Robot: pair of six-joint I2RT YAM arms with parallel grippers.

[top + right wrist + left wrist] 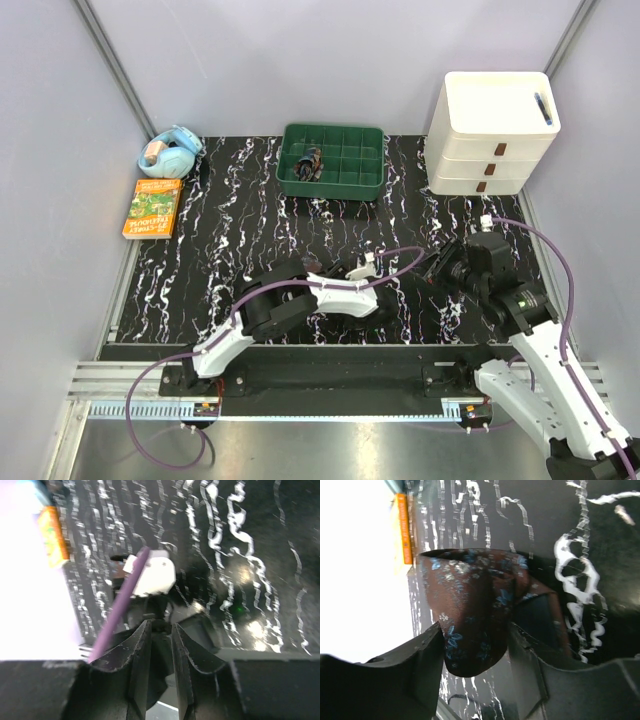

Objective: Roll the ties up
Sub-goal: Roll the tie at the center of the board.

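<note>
Maroon-brown cloth strewn with blue flowers, the tie [470, 590] lies bunched between the half-parted jaws of the left gripper [475, 630], hold uncertain, while the right gripper [160, 627] gapes narrowly, empty.

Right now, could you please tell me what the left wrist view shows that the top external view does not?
Only the left wrist view: the tie, dark brown with small blue flowers, bunched between the fingers of the left gripper. Only the top external view: the green tray, the white drawers and the right arm. Both: the orange book and the black marbled mat.
</note>
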